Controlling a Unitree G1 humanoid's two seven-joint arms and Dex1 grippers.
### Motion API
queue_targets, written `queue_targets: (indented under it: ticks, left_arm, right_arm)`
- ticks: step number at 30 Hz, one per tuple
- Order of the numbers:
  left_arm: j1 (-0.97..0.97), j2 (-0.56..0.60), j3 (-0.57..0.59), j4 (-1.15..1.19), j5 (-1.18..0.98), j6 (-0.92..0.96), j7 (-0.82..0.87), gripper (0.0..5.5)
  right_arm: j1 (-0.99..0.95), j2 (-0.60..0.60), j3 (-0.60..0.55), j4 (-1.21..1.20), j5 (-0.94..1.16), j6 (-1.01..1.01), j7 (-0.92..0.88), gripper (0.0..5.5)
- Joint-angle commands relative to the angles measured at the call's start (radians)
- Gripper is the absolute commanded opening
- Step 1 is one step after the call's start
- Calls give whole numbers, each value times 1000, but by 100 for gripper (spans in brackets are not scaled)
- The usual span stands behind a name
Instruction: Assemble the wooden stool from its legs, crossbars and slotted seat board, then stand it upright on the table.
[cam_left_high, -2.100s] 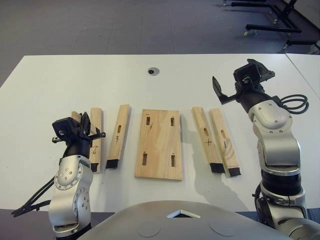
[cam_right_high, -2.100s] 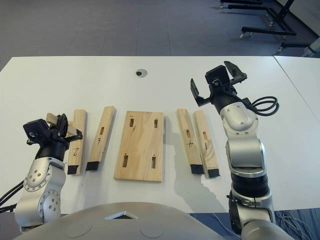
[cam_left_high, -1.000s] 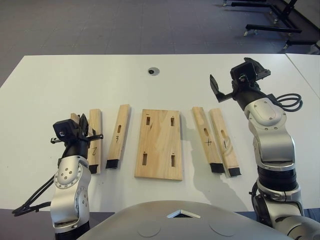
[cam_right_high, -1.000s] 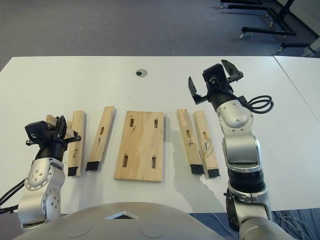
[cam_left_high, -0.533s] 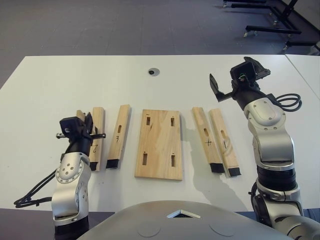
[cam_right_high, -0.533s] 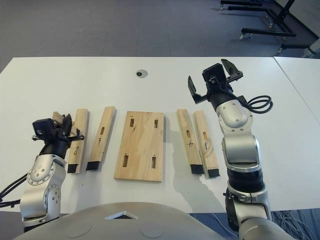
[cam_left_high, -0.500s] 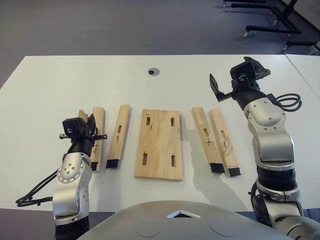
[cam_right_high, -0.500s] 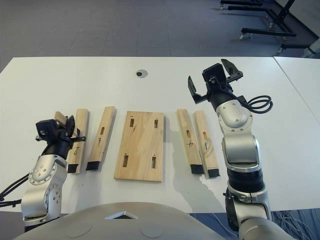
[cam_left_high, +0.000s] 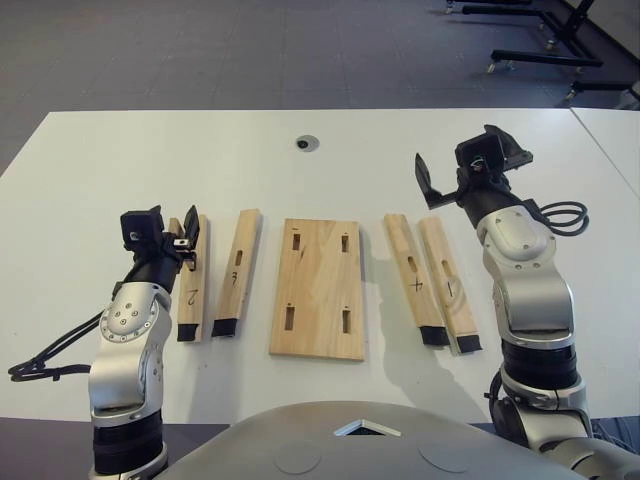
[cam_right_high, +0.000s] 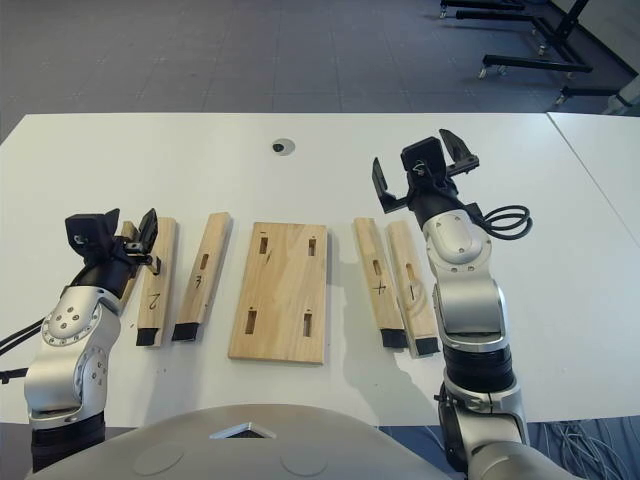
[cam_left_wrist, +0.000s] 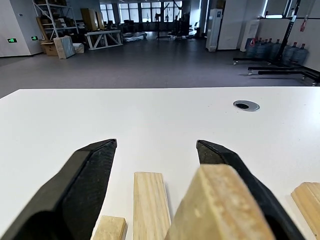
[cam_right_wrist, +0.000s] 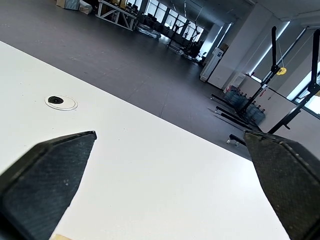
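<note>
over the desk (cam_left_high: 100, 160), your left gripper (cam_left_high: 181, 232) sits by leg 2 (cam_left_high: 190, 290), fingers (cam_left_wrist: 85, 190) spread, holding nothing; right gripper (cam_left_high: 465, 165) gapes empty. just let go: open wider, then back away.

A broad strip of bare table (cam_left_high: 150, 160) runs across the far side, beyond the wooden pieces, broken only by the cable hole (cam_left_high: 306, 143); the right gripper (cam_right_wrist: 170, 135) hangs over it, fingers spread, just past the far ends of the two right legs (cam_left_high: 413, 275); those lie just beside each other, with hardly a slot between; wider lanes flank the seat board (cam_left_high: 317, 288) on both sides; a narrower lane parts the leg marked 3 (cam_left_high: 236, 265) from the leg marked 2 (cam_left_high: 190, 290); the left gripper (cam_left_wrist: 156, 144) sits spread over that leg's far end, wood ends crowding its span; the right arm (cam_left_high: 530, 290) stands over the table's right side.
</note>
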Motion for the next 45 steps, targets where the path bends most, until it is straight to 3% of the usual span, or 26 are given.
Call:
queue_targets:
  ticks: [1, 6, 13, 23, 28, 31, 35, 45]
  left_arm:
    - [-20, 38, -11, -65, -13, -8, -47, 360]
    - [-45, 41, 25, -96, -69, -7, -74, 432]
    - [-158, 58, 110, -90, -179, 11, -89, 432]
    - [-281, 51, 84, -66, -205, 30, -37, 432]
    - [-226, 53, 52, -82, -184, 42, -20, 432]
    - [-64, 59, -34, 114, -58, -41, -32, 432]
    - [-9, 21, -24, 402, -14, -187, -38, 432]
    - [-125, 18, -33, 300, -75, -218, -60, 432]
  right_arm:
    - [20, 26, 16, -11, -14, -9, -23, 540]
    - [37, 33, 35, -6, -40, -17, -38, 540]
    - [65, 32, 10, -15, -51, -25, -45, 540]
    - [40, 42, 8, 5, -55, -40, -38, 540]
    - [23, 38, 0, 10, -48, -41, -29, 540]
    - [18, 37, -1, -2, -24, -34, 1, 540]
    - [7, 49, 4, -42, 31, -45, 52, 540]
    - [20, 67, 40, -76, 38, -86, 55, 540]
